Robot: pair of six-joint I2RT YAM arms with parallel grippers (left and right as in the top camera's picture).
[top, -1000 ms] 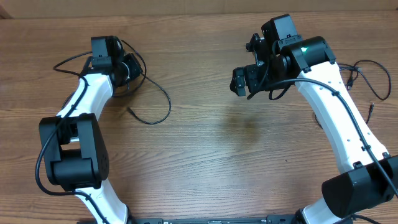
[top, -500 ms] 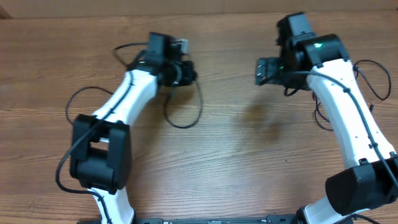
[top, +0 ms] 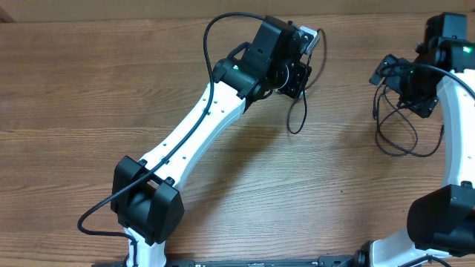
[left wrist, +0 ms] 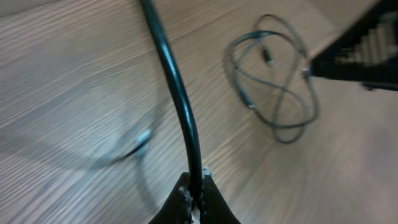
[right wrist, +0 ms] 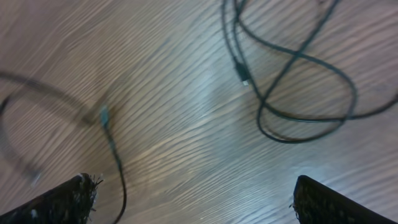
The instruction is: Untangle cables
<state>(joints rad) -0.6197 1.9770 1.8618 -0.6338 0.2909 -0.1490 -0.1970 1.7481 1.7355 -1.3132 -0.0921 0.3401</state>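
Two cables (top: 397, 126), two end effectors. Left end effector (left wrist: 194, 199) pinched tight on held cable (left wrist: 177, 93), hanging lengthwise toward near edge of tabletop (top: 89, 89). Loose cable (right wrist: 298, 93) looped at far right, below right end effector (right wrist: 198, 199), spread wide, empty. Versus half-second earlier: left swung rightward, right pulled back.
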